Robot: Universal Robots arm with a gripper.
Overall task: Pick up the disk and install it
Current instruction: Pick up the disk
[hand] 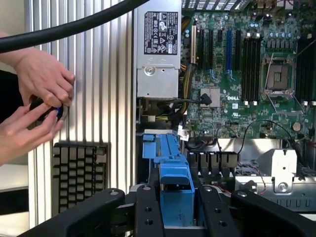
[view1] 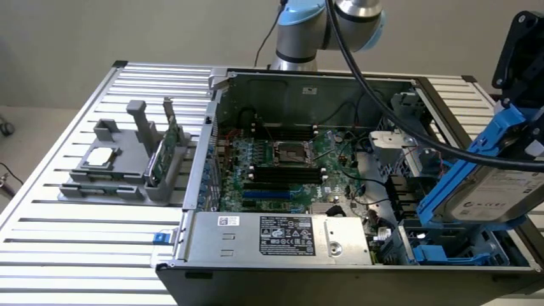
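Note:
The disk (view1: 500, 191), a silver-grey drive with a white label in a blue plastic carrier (view1: 463, 169), hangs tilted at the exterior view's right, above the lower right corner of the open computer case (view1: 297, 83). My gripper (view1: 520, 131) is shut on it from above. In the wrist view the black fingers (hand: 148, 210) clamp the carrier's blue end (hand: 176, 190). Directly under the disk is the drive bay (view1: 446, 252) with blue plastic parts inside, seen in the wrist view as a blue bay (hand: 158, 145) just past the carrier's end.
The case holds a motherboard (view1: 281, 162) and a power supply (view1: 272, 236). A grey fixture (view1: 111, 169) at the exterior view's left carries a square chip (view1: 100, 156) and a green card (view1: 163, 150). A person's hands (hand: 39, 89) and a keyboard (hand: 79, 173) lie beside the case.

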